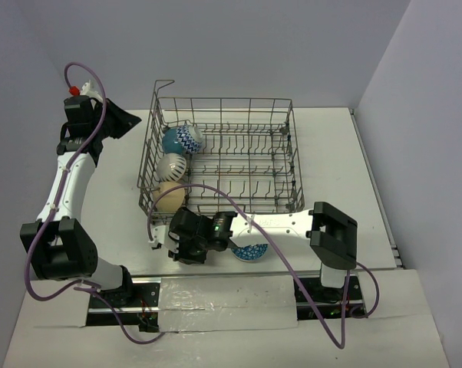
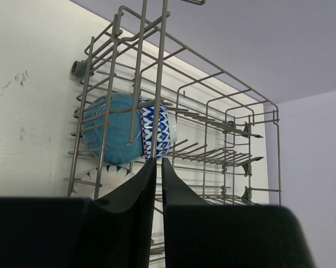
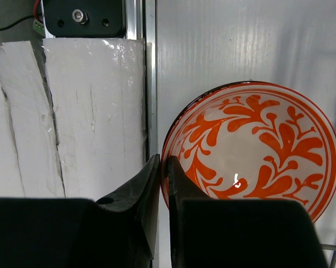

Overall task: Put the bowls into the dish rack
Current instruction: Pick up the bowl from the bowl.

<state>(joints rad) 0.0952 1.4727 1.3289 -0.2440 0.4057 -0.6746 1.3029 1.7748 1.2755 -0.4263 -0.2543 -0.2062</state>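
Right gripper [image 3: 161, 163] pinches the orange bowl [image 3: 252, 151] near the table's front edge.
Its fingers are clenched across the bowl's near rim, one inside and one outside. The bowl sits upright on the table, just short of the rack [image 1: 295, 157]. It looks like glazed ceramic: stiff, slick, easy to chip, and heavy enough to swing from a rim pinch, so a deep bite suits. A blue bowl [image 1: 251, 251] lies to the right. Farther on, three bowls stand on edge in the rack's left row. At far left, the left gripper [image 2: 158, 163] is clenched on nothing.
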